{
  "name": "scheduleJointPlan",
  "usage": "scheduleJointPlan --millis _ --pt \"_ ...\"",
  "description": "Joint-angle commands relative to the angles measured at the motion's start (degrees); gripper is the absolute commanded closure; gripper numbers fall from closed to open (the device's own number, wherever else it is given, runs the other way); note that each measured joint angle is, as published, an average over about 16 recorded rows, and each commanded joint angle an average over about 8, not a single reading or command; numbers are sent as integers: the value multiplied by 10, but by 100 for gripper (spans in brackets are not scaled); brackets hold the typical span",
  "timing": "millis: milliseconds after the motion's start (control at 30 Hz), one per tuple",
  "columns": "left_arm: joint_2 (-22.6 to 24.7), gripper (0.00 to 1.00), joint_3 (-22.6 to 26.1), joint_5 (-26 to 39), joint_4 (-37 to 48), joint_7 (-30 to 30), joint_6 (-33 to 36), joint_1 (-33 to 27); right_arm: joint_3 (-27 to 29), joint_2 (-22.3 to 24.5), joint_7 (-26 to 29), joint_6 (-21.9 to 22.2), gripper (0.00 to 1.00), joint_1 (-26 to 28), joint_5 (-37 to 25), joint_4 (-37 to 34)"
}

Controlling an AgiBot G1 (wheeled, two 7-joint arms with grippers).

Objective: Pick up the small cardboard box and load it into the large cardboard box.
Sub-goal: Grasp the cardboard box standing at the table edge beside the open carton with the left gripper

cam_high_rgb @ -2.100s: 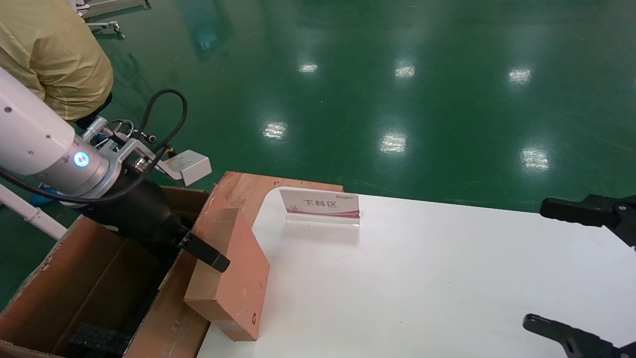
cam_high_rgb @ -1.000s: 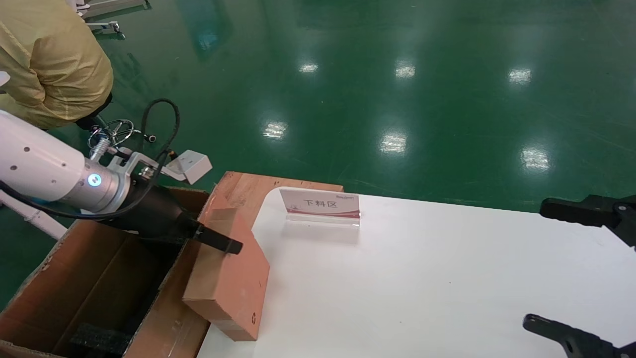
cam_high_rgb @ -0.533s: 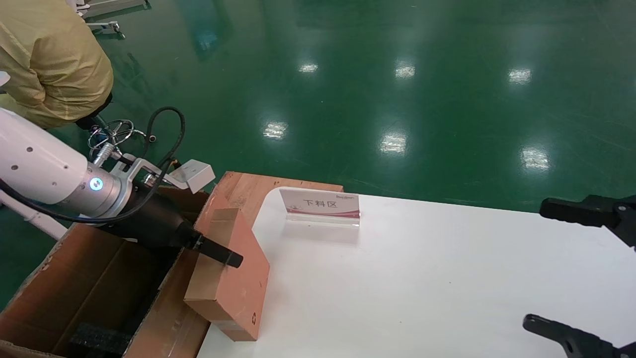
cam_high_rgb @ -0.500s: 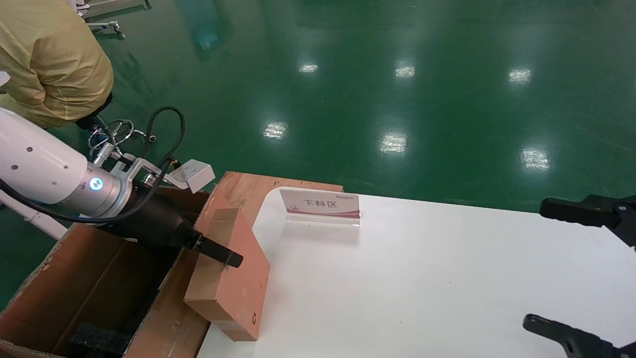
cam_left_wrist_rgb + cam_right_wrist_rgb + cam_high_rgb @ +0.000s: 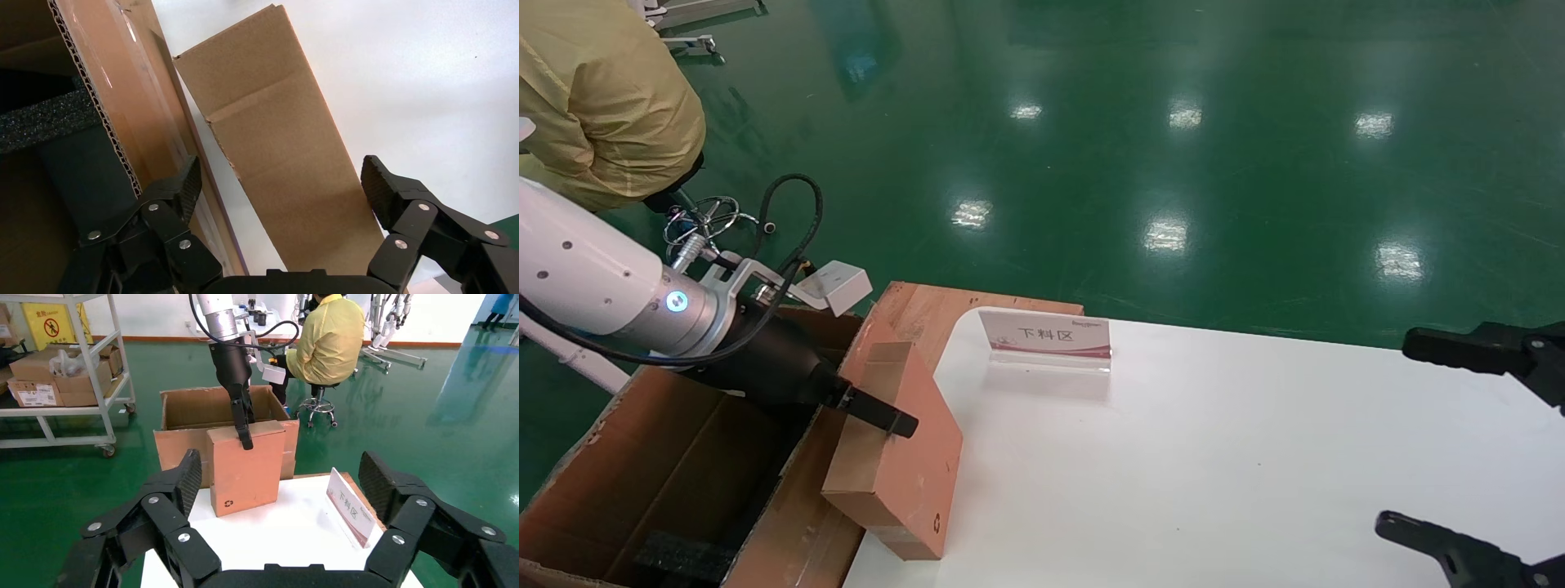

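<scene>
Cardboard small cardboard box [image 5: 903, 457] upright | left pincer [image 5: 278, 184] wide, straddling | right pincer [image 5: 278, 471] wide, parked

Factory or warehouse floor, glossy green epoxy floor [image 5: 1173, 122], wheeled metal rack [image 5: 67, 373] stacked with cartons, yellow warning sign [image 5: 52, 324], seated worker in yellow smock [image 5: 327, 340], white table [image 5: 1254, 457] with placard [image 5: 1046, 336]
</scene>
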Motion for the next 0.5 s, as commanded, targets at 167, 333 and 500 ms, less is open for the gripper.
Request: scheduleJointPlan --millis 167,333,500 --pt "0 100 0 0 0 0 -1 0 0 0 0 0 100 0 0 0" --pt "0 100 0 0 0 0 -1 0 0 0 0 0 100 0 0 0" --pt "-1 100 0 1 0 0 -1 -1 0 0 0 0 100 0 0 0"
